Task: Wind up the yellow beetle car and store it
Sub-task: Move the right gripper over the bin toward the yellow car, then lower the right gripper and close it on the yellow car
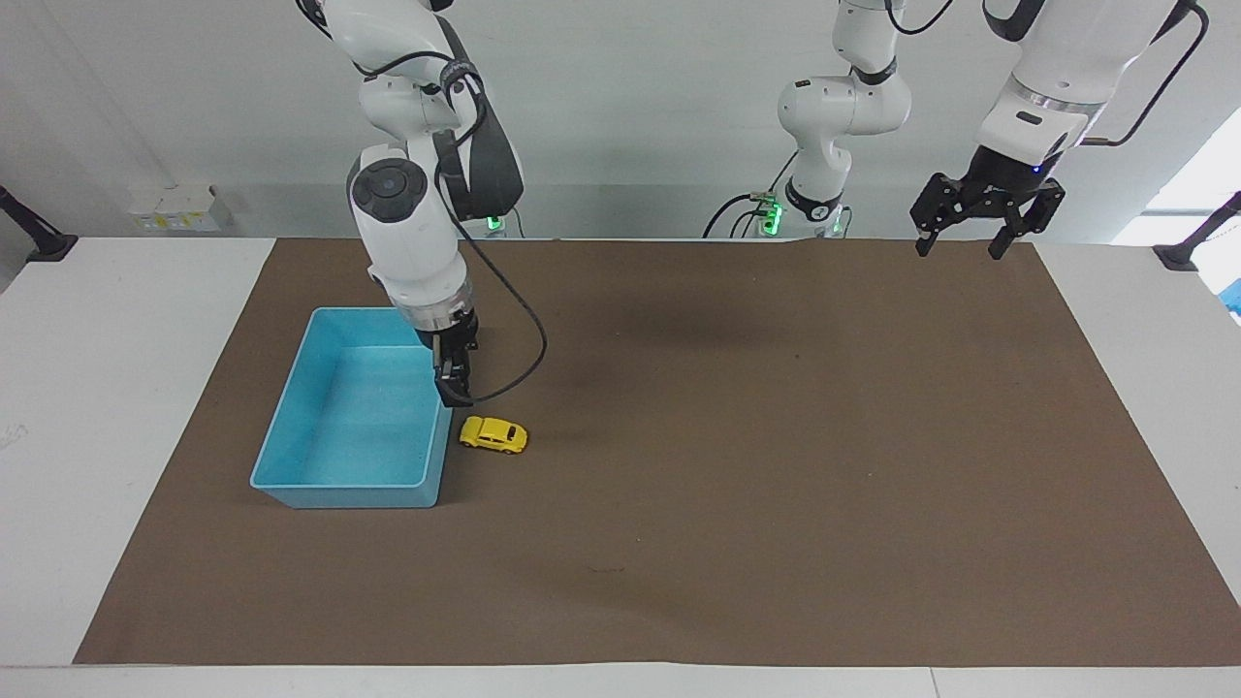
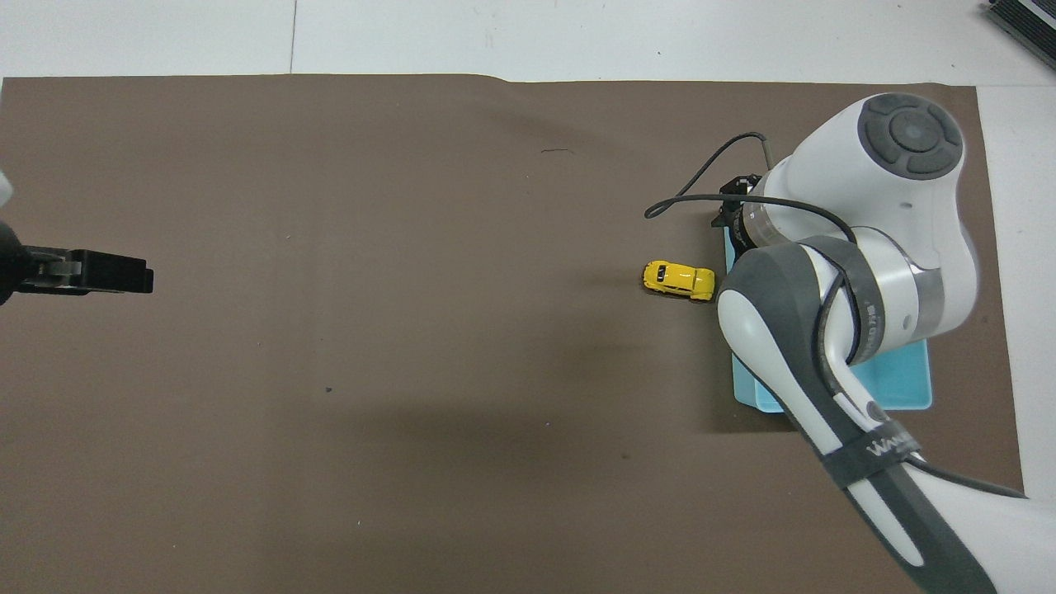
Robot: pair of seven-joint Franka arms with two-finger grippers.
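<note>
Two grippers show, and we start with the right gripper (image 1: 454,390): it hangs low over the bin's wall on the side toward the toy car, pointing down, seen edge-on. We cannot see the gap between its fingers directly, but they stand spread and hold nothing. Its arm drops steeply from a bent elbow above the blue bin (image 1: 320,427), with a black cable looping beside the wrist. On that arm's dark band, in the overhead view, we can read only part of a white marking, roughly "WAN".

We see the yellow beetle car (image 1: 493,434) resting on the brown mat (image 1: 737,504), just beside the bin and apart from it, toward the left arm's end.

Our left gripper (image 1: 977,213) waits high over the mat's left side, fingers spread and empty.
</note>
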